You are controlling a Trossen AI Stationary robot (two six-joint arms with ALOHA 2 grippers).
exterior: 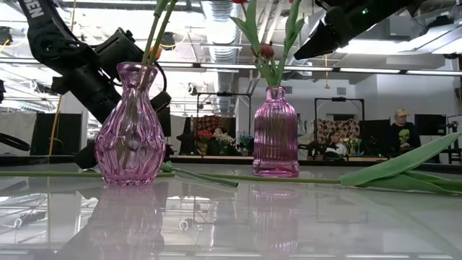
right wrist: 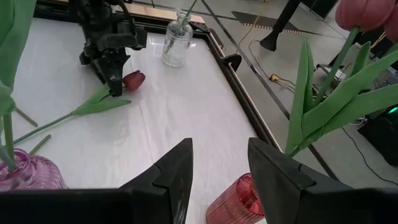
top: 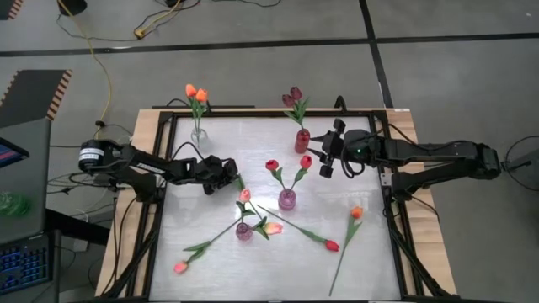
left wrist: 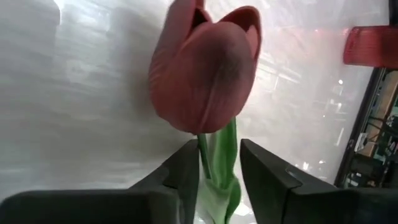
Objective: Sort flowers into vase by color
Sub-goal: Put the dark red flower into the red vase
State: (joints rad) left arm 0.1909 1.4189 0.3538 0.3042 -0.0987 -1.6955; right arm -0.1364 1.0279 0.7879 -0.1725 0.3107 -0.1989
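Four vases stand on the white table seen from above: a clear one with orange tulips, a red one with maroon tulips, and two pink ones nearer the middle; four more tulips lie loose on the tabletop. Left gripper sits low by a stem; right gripper hangs beside the red vase.

At table height, the two pink vases stand upright with green stems and leaves lying flat behind them.

From the left wrist, the fingers flank the stem just under a dark red tulip head; whether they pinch it cannot be told.

From the right wrist, that gripper's fingers stand spread and empty above the red vase, while across the table the left gripper meets the dark red tulip lying there.
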